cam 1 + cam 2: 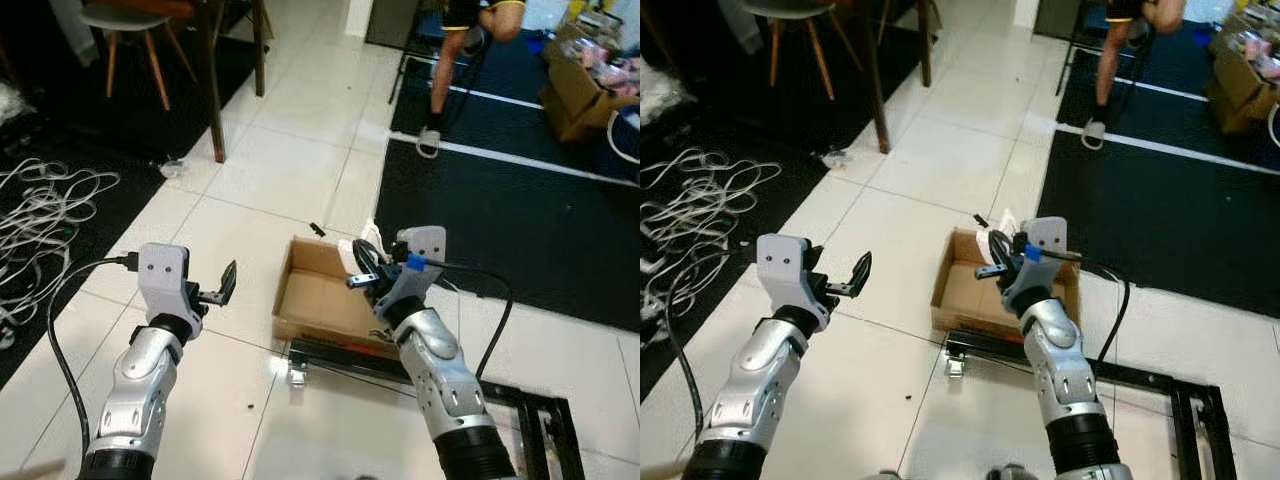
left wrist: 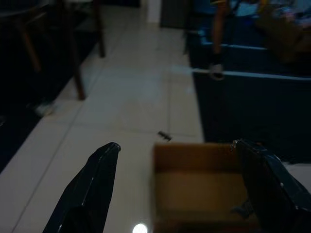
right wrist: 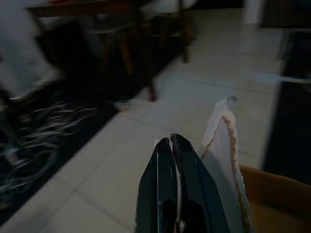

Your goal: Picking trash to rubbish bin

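A shallow open cardboard box point(image 1: 318, 300) lies on the white tiled floor in front of me. My right gripper point(image 1: 360, 272) hovers over the box's far right corner. It is shut on a small metal piece; a white wrapper with an orange edge point(image 3: 222, 141) hangs beside the fingers. My left gripper point(image 1: 226, 284) is held open at the box's left side, above bare tile, with nothing between its fingers point(image 2: 95, 187). A small dark scrap point(image 1: 317, 229) lies on the floor just beyond the box. A crumpled clear piece point(image 1: 172, 168) sits by a table leg.
A black metal frame point(image 1: 420, 378) lies along the box's near side. Tangled white cables point(image 1: 45, 205) cover the dark mat at left. A table leg point(image 1: 213, 100) and chair point(image 1: 130, 40) stand far left. A person point(image 1: 452, 60) sits on a chair on the dark carpet point(image 1: 500, 215) beside a carton point(image 1: 575, 95).
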### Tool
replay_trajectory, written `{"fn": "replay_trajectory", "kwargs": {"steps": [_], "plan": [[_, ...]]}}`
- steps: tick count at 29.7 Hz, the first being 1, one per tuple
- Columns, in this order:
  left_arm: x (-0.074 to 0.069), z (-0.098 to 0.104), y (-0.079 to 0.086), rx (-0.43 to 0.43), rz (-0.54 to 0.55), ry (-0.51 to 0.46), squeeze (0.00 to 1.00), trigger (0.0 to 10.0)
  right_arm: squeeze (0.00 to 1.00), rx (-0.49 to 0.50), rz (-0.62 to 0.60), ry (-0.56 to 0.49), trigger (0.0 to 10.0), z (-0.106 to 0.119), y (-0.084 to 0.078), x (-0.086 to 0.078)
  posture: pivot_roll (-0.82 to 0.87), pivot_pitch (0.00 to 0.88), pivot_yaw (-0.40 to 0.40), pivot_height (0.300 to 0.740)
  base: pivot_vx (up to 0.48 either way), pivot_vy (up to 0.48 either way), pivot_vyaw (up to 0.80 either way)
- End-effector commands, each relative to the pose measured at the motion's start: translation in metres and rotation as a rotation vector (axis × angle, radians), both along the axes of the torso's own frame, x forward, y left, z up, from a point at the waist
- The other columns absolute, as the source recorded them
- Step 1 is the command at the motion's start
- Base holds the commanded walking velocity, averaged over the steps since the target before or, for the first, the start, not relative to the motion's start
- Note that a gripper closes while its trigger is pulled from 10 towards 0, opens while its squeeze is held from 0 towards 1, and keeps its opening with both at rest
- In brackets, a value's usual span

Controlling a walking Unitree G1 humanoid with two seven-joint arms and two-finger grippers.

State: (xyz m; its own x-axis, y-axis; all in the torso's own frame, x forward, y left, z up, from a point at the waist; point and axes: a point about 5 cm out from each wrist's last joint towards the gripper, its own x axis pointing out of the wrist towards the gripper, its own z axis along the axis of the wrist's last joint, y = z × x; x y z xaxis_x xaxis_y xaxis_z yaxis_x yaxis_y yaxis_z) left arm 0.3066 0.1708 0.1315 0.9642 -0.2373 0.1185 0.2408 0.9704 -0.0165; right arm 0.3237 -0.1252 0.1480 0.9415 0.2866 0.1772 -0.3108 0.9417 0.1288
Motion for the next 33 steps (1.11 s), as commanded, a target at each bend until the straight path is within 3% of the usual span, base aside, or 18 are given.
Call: {"fn": "replay_trajectory", "kwargs": {"steps": [1, 13, 22, 33], "plan": [[-0.0035, -0.0088, -0.0024, -0.006, -0.009, 0.037, 0.00, 10.0, 0.00, 0.000, -0.016, 0.027, 10.0, -0.0063, -0.0036, -0.0015, 0.03, 0.183, -0.023, 0.740, 0.281, 0.000, 0.00], [-0.0034, -0.0091, -0.0023, -0.007, -0.009, 0.041, 0.00, 10.0, 0.00, 0.004, -0.012, 0.034, 10.0, -0.0067, -0.0027, -0.0015, 0.03, 0.183, -0.023, 0.740, 0.269, 0.000, 0.00], [-0.0035, -0.0098, -0.0028, -0.006, -0.011, 0.044, 0.00, 10.0, 0.00, 0.000, -0.013, 0.045, 10.0, -0.0086, -0.0029, -0.0013, 0.03, 0.183, -0.023, 0.740, 0.248, 0.000, -0.60], [-0.0040, -0.0101, -0.0033, -0.004, -0.010, 0.045, 0.00, 10.0, 0.00, -0.005, -0.011, 0.036, 10.0, -0.0076, -0.0029, -0.0018, 0.03, 0.186, -0.024, 0.740, 0.000, 0.000, 0.00]]}}
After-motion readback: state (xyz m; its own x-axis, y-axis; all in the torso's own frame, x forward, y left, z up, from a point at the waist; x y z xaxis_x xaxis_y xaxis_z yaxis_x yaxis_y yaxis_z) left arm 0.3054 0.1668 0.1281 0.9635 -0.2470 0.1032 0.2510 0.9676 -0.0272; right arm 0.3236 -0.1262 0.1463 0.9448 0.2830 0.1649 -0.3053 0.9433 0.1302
